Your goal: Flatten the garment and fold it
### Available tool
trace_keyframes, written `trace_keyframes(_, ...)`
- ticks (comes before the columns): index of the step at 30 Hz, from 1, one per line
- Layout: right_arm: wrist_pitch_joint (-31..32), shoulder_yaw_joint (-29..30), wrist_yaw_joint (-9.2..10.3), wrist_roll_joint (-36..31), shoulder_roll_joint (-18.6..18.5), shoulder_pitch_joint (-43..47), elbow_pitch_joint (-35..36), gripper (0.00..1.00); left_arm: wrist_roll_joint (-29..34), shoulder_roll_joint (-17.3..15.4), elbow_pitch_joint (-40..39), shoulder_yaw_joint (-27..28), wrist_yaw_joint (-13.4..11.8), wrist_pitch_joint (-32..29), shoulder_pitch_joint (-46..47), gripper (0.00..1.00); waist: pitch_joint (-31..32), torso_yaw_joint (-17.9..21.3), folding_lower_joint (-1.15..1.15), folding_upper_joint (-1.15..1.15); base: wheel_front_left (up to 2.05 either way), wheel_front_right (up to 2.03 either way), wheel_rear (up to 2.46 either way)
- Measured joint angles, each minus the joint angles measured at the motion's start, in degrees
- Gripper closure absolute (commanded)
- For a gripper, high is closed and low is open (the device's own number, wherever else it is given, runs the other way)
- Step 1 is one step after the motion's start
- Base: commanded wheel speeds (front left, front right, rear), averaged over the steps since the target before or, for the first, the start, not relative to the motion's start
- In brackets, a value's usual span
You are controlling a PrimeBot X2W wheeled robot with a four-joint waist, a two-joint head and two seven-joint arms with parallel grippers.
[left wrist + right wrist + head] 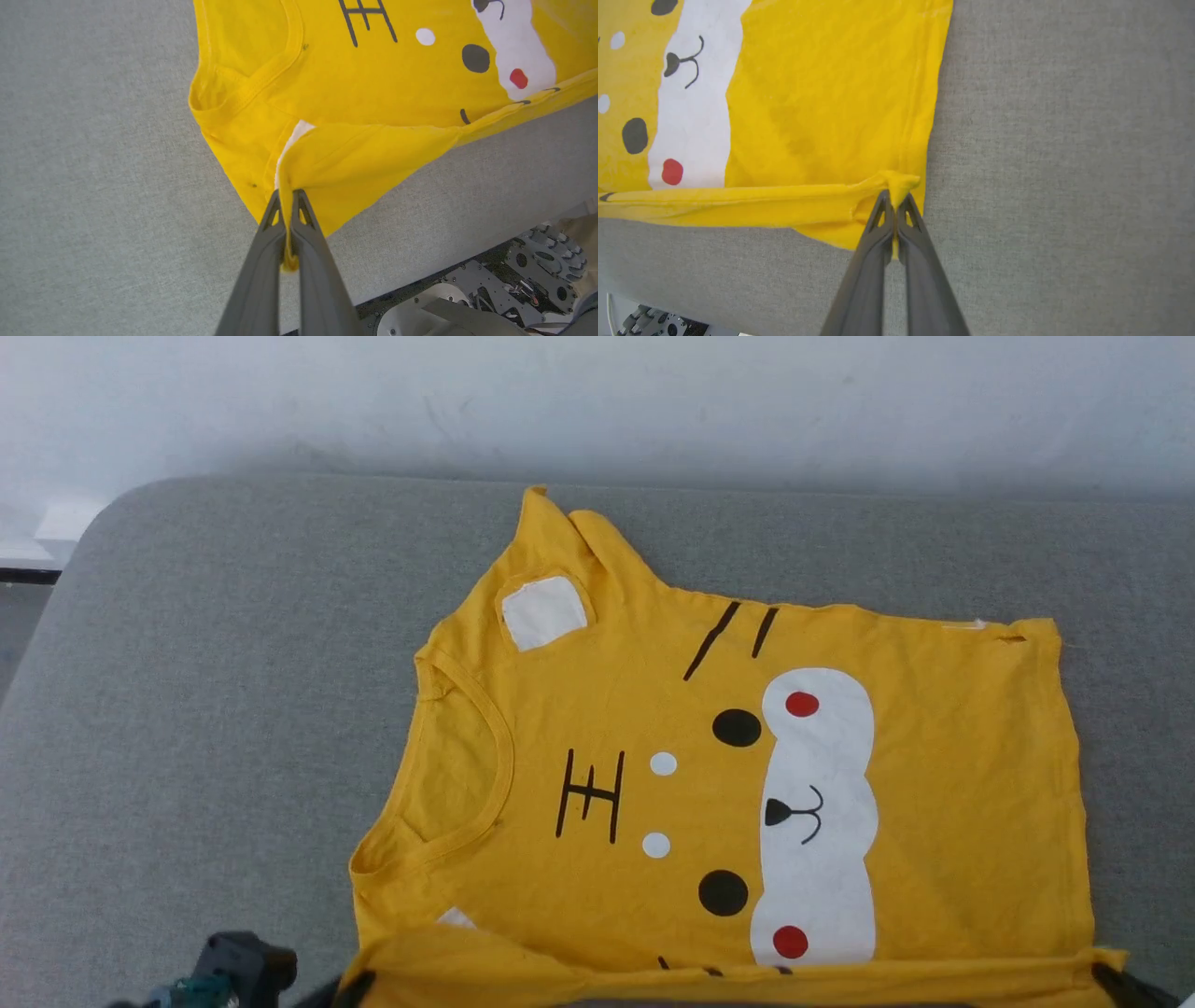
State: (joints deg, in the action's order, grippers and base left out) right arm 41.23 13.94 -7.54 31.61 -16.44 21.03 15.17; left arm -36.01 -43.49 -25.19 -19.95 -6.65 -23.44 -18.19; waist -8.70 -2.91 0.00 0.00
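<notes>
The yellow T-shirt (pixel 653 737) lies spread on the grey table, print side up, neck to the left and hem to the right. Its near long edge is lifted and turned over toward the print. My left gripper (pixel 287 192) is shut on the near sleeve end of the garment (pixel 355 154); its dark finger shows at the head view's bottom (pixel 359 985). My right gripper (pixel 895 195) is shut on the near hem corner of the shirt (pixel 822 116), and its finger shows at the lower right (pixel 1116 980). The white patch (pixel 817 821) with red spots faces up.
The grey padded table (pixel 215 709) stretches left and right of the shirt, with a rounded far-left corner and a pale wall behind. Below the table's near edge my wheeled base (pixel 504 284) is seen. A dark part of my left arm (pixel 238 966) sits bottom left.
</notes>
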Motion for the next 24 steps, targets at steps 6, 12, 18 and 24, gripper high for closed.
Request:
trace_keyframes(6,-3.76,0.26,0.0,-0.73,-1.78,-4.35,0.68,1.0,4.66,-0.26,-0.8,1.46,1.1,4.53,5.98,1.0,-1.58,0.45,0.0,0.0,0.0,0.0,0.0)
trace_keyframes(12,-6.31,0.69,0.0,-1.58,-2.89,-8.83,0.78,1.0,7.28,-0.19,-0.53,1.49,2.55,6.95,11.74,1.0,-3.75,1.35,0.01,0.0,0.0,0.0,0.0)
trace_keyframes(18,-8.81,0.41,0.0,-3.47,-3.61,-12.29,-0.2,1.0,10.56,1.66,3.28,2.04,2.56,13.22,16.67,1.0,-6.36,2.36,0.01,0.0,0.0,0.0,0.0)
trace_keyframes(24,-10.0,-2.78,0.0,-4.3,-3.39,-15.91,-3.91,1.0,10.34,4.24,10.32,0.77,3.82,15.61,19.28,1.0,-9.61,3.21,0.01,0.0,0.0,0.0,0.0)
